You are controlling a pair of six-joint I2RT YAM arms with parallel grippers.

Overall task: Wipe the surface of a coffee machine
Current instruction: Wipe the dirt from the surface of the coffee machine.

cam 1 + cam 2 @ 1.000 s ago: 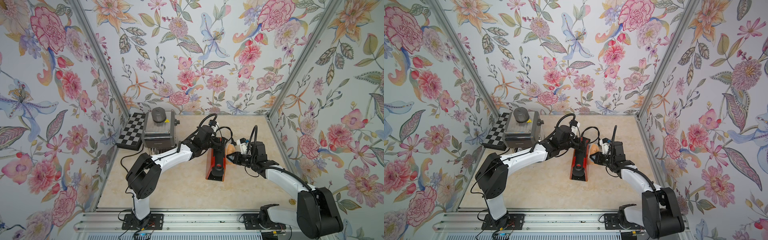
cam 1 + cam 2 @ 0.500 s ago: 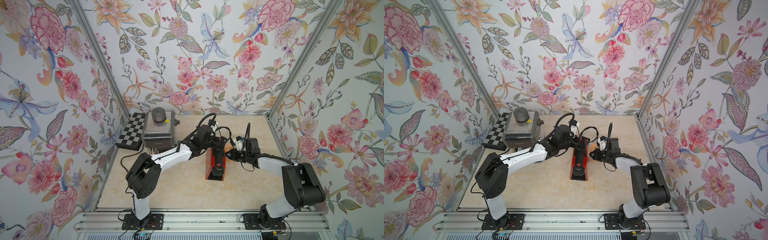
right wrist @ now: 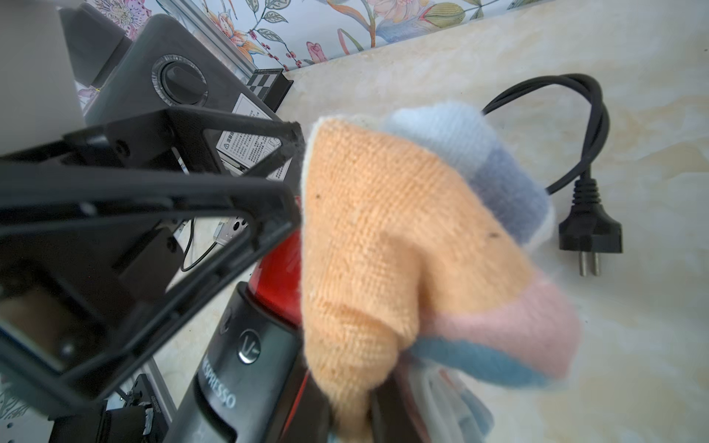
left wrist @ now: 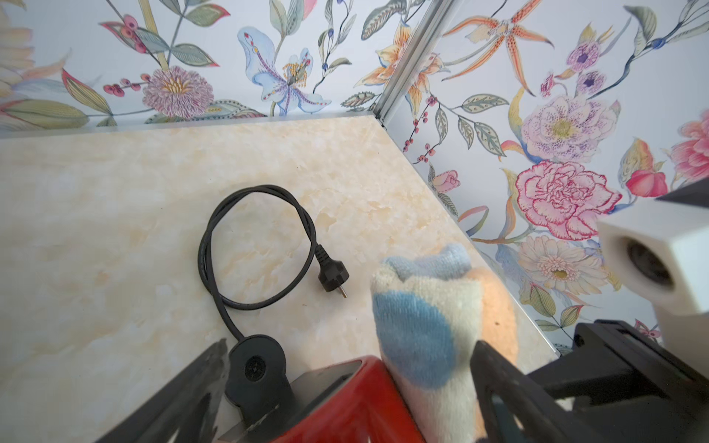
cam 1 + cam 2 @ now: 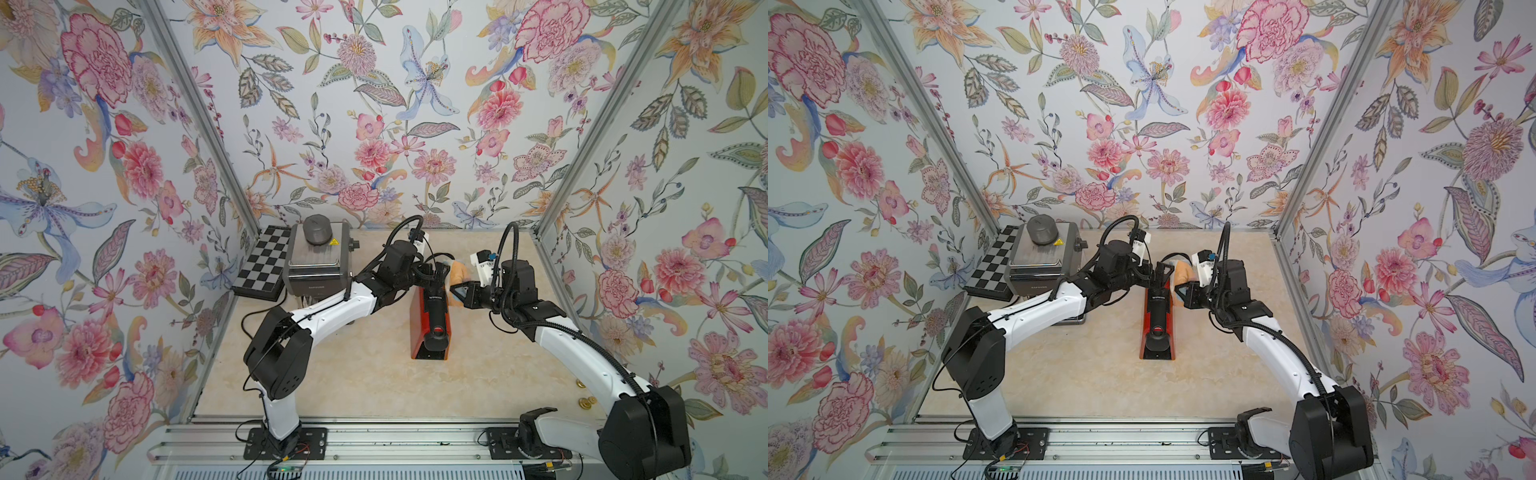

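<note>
The coffee machine (image 5: 430, 328) is a narrow red and black unit standing mid-table, seen in both top views (image 5: 1156, 328). My left gripper (image 5: 434, 276) is open at its back end, one finger on each side of the red body (image 4: 345, 402). A folded cloth (image 5: 457, 272) in orange, blue, pink and white lies against the machine's right side near the back. My right gripper (image 5: 455, 291) is shut on the cloth (image 3: 383, 237). In the left wrist view the cloth (image 4: 426, 326) sits between the red body and one left finger (image 4: 498, 379).
A silver and black appliance (image 5: 318, 262) and a chequered board (image 5: 264, 264) stand at the back left. The machine's black power cord (image 4: 261, 245) lies coiled behind it, its plug (image 3: 589, 230) loose on the marble top. Flowered walls close three sides.
My right gripper has slid the cloth a little toward the back along the machine's right side, and the right arm's elbow has shifted. The left arm has moved a little back and to the left.
</note>
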